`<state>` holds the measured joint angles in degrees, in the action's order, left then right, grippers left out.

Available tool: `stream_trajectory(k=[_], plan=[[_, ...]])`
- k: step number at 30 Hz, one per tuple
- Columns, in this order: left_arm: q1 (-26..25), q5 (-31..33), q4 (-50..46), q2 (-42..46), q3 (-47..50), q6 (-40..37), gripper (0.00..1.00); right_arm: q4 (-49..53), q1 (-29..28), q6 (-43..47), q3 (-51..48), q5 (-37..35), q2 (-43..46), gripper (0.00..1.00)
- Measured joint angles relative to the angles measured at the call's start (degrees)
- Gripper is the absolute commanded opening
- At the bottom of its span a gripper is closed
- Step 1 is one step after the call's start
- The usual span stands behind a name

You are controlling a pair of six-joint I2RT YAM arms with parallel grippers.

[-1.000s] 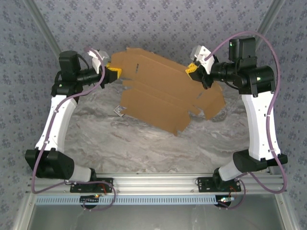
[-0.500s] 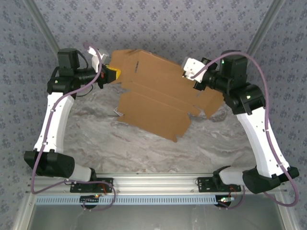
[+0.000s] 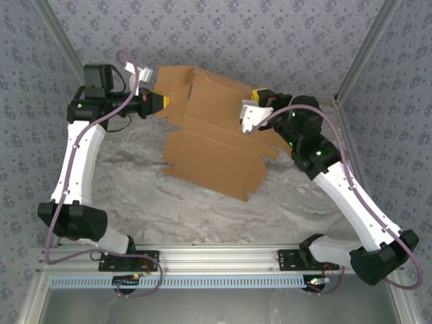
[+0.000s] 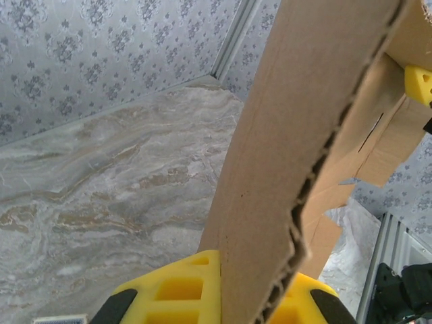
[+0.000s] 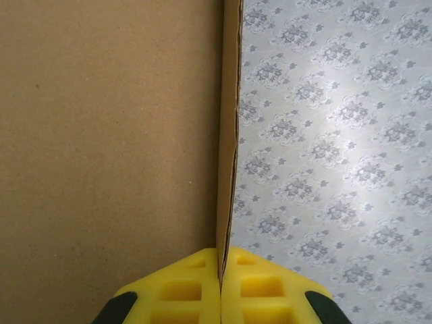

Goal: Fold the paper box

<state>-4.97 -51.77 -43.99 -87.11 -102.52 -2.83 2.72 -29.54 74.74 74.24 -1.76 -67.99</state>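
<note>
The grey marbled table (image 3: 196, 216) lies nearest. Above its far half hangs the paper box (image 3: 216, 145), an unfolded tan sheet with flaps, tilted so its near corner dips toward the tabletop; whether it touches there I cannot tell. Farther back, the left gripper (image 3: 160, 102) is clenched on the sheet's far left edge, and its wrist view shows the cardboard pinched between yellow fingers (image 4: 172, 290). The right gripper (image 3: 258, 95) grasps the sheet's far right part, its yellow jaws pressed together on a thin cardboard edge. Behind everything stands the patterned wall (image 3: 283, 34).
</note>
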Motion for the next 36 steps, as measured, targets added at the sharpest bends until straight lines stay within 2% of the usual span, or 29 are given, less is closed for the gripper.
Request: stream_trajectory(k=[4, 8, 14, 17, 23, 25, 27, 33, 36], plan=[[0.26, 0.09, -1.05, -0.79, -0.2, 1.07, 0.0, -3.37, -0.13, 1.84, -2.34, -0.7, 0.02, 0.0], [0.42, 0.2, -1.4, -1.14, -0.2, 1.53, 0.0, -0.68, -0.11, -0.26, -1.2, -0.74, -0.07, 0.0], [0.55, 0.5, -3.3, -1.14, -0.98, 2.25, 0.0, 22.43, 0.48, -18.8, 14.25, 2.93, -2.64, 0.0], [0.85, 0.96, -5.9, -1.11, -2.8, 2.25, 0.0, 29.42, 0.46, -27.65, 16.11, 6.27, -2.08, 0.0], [1.11, 4.07, -10.88, -1.05, -3.41, 2.03, 0.0, 37.27, 0.52, -41.27, 17.51, 12.28, -2.36, 0.0], [1.11, 5.11, -11.52, -0.96, -2.56, 2.14, 0.0, 37.97, 0.72, -44.19, 17.07, 13.03, -2.75, 0.0], [1.11, 5.73, -11.34, -0.87, -0.94, 2.58, 0.06, 37.81, 1.22, -46.14, 15.5, 13.22, -2.91, 0.0], [0.42, 6.67, -7.82, -3.76, 4.39, 6.73, 0.08, 34.93, 2.67, -48.41, 8.26, 11.85, -3.69, 0.0], [-0.42, 6.8, -4.35, -8.07, 5.57, 9.01, 0.22, 32.79, 2.67, -48.37, 5.09, 8.96, -4.68, 0.0]])
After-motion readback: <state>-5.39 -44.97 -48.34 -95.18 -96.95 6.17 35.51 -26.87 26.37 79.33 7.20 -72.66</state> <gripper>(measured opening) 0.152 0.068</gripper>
